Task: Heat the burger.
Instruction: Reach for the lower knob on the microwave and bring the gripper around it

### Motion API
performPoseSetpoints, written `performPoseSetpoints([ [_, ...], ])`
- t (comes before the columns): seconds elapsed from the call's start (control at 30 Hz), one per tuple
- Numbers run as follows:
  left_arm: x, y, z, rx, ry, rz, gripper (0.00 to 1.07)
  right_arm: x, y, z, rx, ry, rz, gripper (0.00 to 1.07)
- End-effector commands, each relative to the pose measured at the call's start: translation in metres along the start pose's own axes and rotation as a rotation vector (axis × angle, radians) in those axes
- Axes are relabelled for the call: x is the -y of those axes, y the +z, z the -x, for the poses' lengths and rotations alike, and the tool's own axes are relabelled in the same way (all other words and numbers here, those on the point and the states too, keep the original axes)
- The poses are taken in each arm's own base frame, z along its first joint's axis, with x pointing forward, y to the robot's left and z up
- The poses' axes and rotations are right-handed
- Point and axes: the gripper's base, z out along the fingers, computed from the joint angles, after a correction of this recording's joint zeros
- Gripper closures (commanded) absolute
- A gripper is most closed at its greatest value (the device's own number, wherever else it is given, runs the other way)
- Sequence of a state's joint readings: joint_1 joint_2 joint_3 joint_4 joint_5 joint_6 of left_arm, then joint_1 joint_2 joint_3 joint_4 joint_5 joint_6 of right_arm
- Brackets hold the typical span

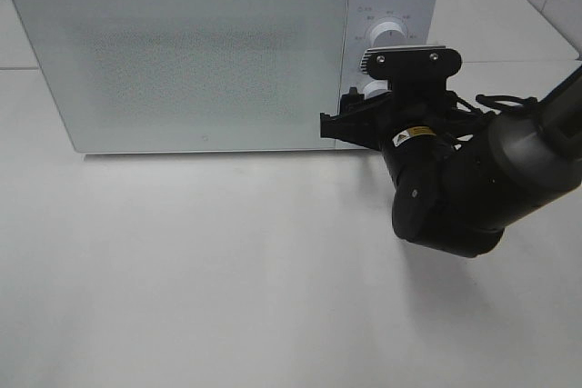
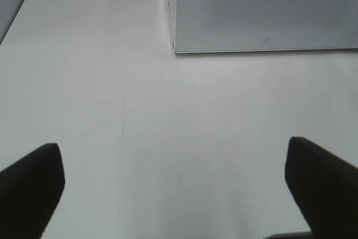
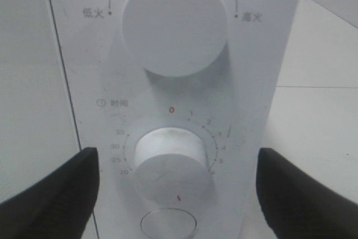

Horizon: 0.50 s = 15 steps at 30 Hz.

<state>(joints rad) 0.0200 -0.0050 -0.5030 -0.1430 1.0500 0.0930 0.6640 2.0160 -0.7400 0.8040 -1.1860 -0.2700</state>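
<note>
A white microwave [image 1: 182,61] stands on a white worktop [image 1: 227,270], its frosted door [image 1: 182,43] shut. The burger is not visible in any view. It may be inside, but the door hides the interior, so that cannot be confirmed.

The right hand [image 3: 178,155] is raised to the control panel [image 3: 251,82] on the microwave's right side. Its two dark fingers are spread wide, and neither touches anything. Seen from the wrist, the round timer knob [image 3: 168,163] lies straight ahead, centred in the gap between the fingers. The knob's axis points out of the panel towards the hand. A small red mark sits at the knob's lower edge, opposite the zero printed above it. A larger power knob [image 3: 174,23] sits higher on the panel, its red mark pointing straight up.

The left hand [image 2: 174,186] is also spread wide and holds nothing. It hovers over bare worktop, well away from the microwave's front left corner.

The right arm is much nearer the controls. If the timer needs turning, the fingers would have to close evenly on the knob's rim.
</note>
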Motion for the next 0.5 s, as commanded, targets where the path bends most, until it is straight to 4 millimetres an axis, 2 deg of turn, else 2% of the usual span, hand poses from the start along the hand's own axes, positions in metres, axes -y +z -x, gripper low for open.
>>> performPoseSetpoints([
  [0.03,0.001,-0.002,-0.001,0.031,-0.009,-0.004,0.07,-0.002,0.006,0.001,0.01,0.012,0.006,0.32],
  [0.2,0.001,-0.002,-0.001,0.03,-0.009,-0.004,0.07,-0.005,0.017,-0.005,0.003,0.013,-0.002,0.32],
  [0.5,0.001,-0.002,-0.001,0.03,-0.009,-0.004,0.07,-0.004,0.028,0.001,0.024,0.026,-0.013,0.32],
])
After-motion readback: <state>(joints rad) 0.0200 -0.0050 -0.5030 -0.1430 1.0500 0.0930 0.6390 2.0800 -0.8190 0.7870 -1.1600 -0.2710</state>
